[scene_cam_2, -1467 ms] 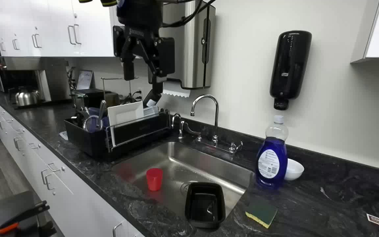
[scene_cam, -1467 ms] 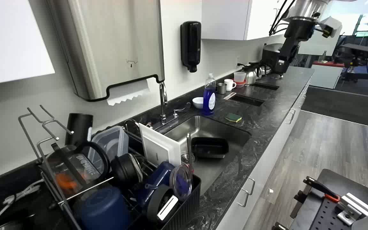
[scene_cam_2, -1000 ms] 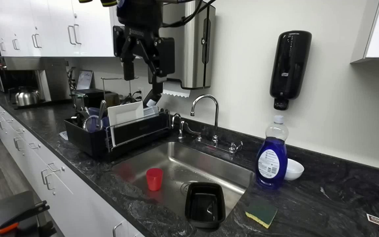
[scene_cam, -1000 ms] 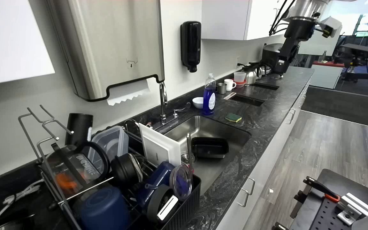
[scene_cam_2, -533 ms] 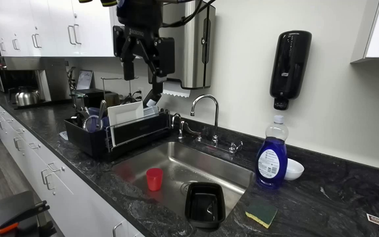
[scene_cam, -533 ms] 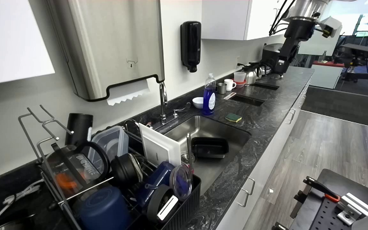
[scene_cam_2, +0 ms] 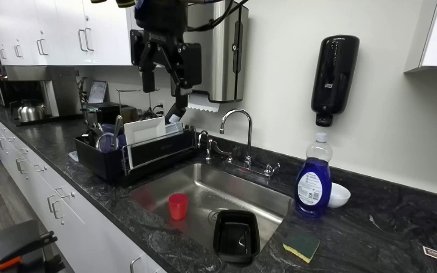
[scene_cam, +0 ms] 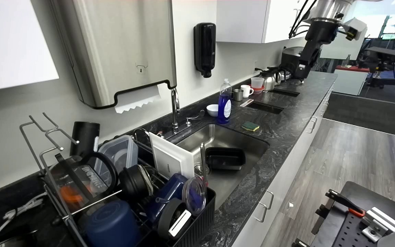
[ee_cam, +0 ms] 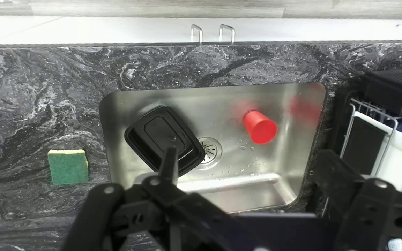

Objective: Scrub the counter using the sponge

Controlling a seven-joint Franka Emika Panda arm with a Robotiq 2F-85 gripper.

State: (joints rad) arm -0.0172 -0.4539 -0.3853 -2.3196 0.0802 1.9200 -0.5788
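At the left of the wrist view the sponge (ee_cam: 69, 168) lay on the worktop (ee_cam: 16, 97) beside the sink (ee_cam: 218, 108), to that side of the hand (ee_cam: 249, 153), which hung spread with nothing in its grip; the reach, I judged, had to go leftward. The sponge looked nearly square, without a clear long axis. Rightward I counted one sponge, one black tub (ee_cam: 159, 135), one drain (ee_cam: 210, 152), one red cup (ee_cam: 260, 128).

I am in a kitchen, an office one by its look: a steel sink (ee_cam: 222, 108) sits in the counter (ee_cam: 47, 97) below me, a loaded dish rack (scene_cam_2: 100, 162) stands beside it, a paper-towel dispenser (scene_cam: 125, 51) and a black soap dispenser (scene_cam: 205, 48) hang on the wall (scene_cam_2: 279, 76), and far off, blurred, shows what looks like a screen (scene_cam: 388, 36).
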